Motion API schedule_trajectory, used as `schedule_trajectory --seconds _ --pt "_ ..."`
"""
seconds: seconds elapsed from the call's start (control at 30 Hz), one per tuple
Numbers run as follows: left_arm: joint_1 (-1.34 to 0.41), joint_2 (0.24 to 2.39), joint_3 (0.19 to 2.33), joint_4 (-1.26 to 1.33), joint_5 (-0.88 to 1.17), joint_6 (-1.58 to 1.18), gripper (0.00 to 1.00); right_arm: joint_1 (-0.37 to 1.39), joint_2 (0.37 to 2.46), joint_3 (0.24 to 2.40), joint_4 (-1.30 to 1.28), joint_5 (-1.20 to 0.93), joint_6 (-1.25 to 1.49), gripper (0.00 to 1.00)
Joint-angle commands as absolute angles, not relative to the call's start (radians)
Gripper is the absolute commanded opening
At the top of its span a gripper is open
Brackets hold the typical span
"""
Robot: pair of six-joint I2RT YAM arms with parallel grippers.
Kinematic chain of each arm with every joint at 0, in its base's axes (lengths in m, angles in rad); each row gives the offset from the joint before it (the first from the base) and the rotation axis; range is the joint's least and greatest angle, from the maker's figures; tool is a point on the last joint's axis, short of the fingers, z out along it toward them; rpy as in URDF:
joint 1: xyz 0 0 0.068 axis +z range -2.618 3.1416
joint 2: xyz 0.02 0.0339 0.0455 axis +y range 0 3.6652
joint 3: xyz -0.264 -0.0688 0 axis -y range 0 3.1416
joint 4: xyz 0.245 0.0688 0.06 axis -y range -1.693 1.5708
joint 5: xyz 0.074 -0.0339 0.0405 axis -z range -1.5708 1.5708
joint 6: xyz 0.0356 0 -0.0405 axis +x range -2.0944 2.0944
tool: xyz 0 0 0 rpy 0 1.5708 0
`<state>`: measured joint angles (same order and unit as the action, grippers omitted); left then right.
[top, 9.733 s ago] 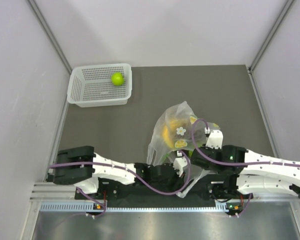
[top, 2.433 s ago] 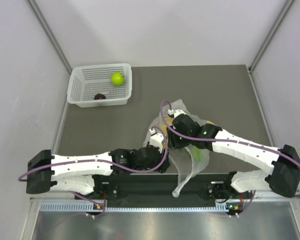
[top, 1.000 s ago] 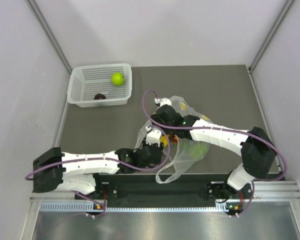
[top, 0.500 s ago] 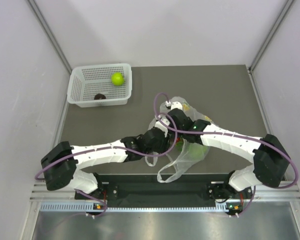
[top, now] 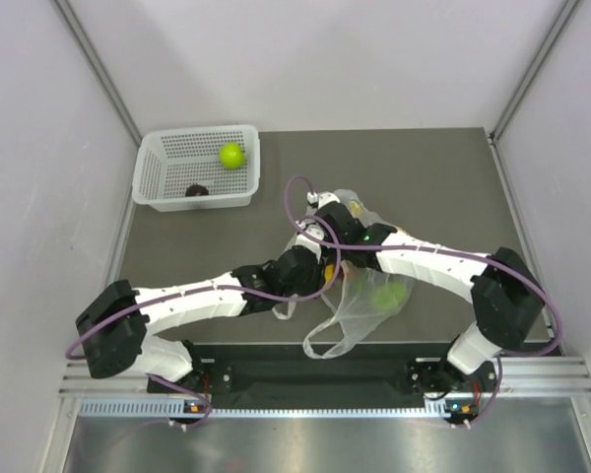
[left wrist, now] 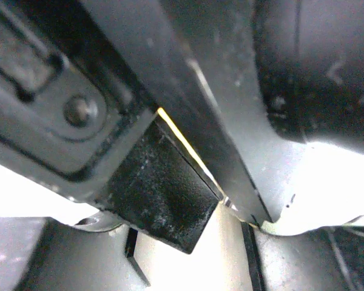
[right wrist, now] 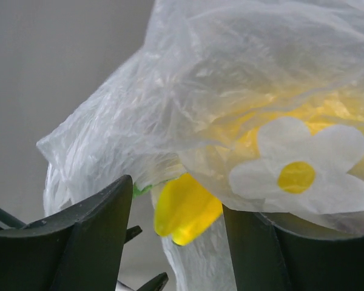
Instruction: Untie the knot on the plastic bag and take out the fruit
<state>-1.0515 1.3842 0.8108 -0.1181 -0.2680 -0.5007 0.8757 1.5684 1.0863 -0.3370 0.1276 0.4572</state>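
Pale walls [top: 325, 59] enclose a dark grey tabletop [top: 433, 177].

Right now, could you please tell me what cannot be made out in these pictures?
Top view: left wrist and right wrist cover the mouth of the thin transparent flower-printed plastic bag; jaws hidden.
Left wrist view: blurred dark parts fill it; grip unreadable.
Right wrist view: film veils most of the yellow fruit.
Top view: dark item in white perforated basket, too small.

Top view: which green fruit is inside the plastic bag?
The nearer green fruit, seen through the plastic bag beside the right arm. The other green fruit lies bare in the white basket at the far left.
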Motion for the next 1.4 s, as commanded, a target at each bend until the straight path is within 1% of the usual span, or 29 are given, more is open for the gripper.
schedule_trajectory --seconds 0.0,0.07,0.3,0.53,0.7,0.8,0.83,1.03,1.07,1.17,1.27,1.3,1.37 --pt "-1.062 1.351 0.816 0.02 -0.27 -0.482 0.44 0.904 1.601 1.186 -0.199 -0.04 0.462 0.6" --pt "-1.062 1.367 0.818 0.023 -0.296 -0.466 0.44 0.9 1.609 1.196 -0.193 -0.049 0.456 0.58" --pt "-1.02 1.462 0.824 0.098 -0.325 -0.41 0.44 0.89 1.612 1.195 -0.201 -0.061 0.451 0.58" --pt "-0.95 1.555 0.868 0.195 -0.256 -0.361 0.44 0.888 1.618 1.189 -0.212 -0.058 0.443 0.58" --pt "-0.907 1.634 0.907 0.196 -0.213 -0.35 0.45 0.888 1.621 1.184 -0.213 -0.057 0.443 0.58" --pt "-0.881 1.666 0.899 0.21 -0.215 -0.35 0.49 0.888 1.621 1.181 -0.218 -0.055 0.44 0.59" --pt "-0.877 1.67 0.896 0.215 -0.215 -0.35 0.56 0.887 1.623 1.181 -0.219 -0.055 0.44 0.59" --pt "-0.868 1.697 0.9 0.215 -0.233 -0.344 0.77 0.888 1.632 1.18 -0.215 -0.061 0.443 0.6" --pt "-0.868 1.698 0.903 0.216 -0.227 -0.344 0.77 0.888 1.634 1.177 -0.215 -0.061 0.445 0.6" --pt "-0.868 1.71 0.908 0.221 -0.18 -0.348 0.76 0.888 1.629 1.169 -0.212 -0.06 0.449 0.6" --pt "-0.868 1.729 0.911 0.236 -0.125 -0.348 0.67 0.888 1.628 1.16 -0.213 -0.057 0.454 0.59" --pt "-0.865 1.742 0.914 0.238 -0.112 -0.35 0.58 0.888 1.625 1.158 -0.212 -0.055 0.456 0.59" --pt "-0.864 1.753 0.92 0.238 -0.091 -0.351 0.48 0.888 1.621 1.151 -0.212 -0.051 0.457 0.59"
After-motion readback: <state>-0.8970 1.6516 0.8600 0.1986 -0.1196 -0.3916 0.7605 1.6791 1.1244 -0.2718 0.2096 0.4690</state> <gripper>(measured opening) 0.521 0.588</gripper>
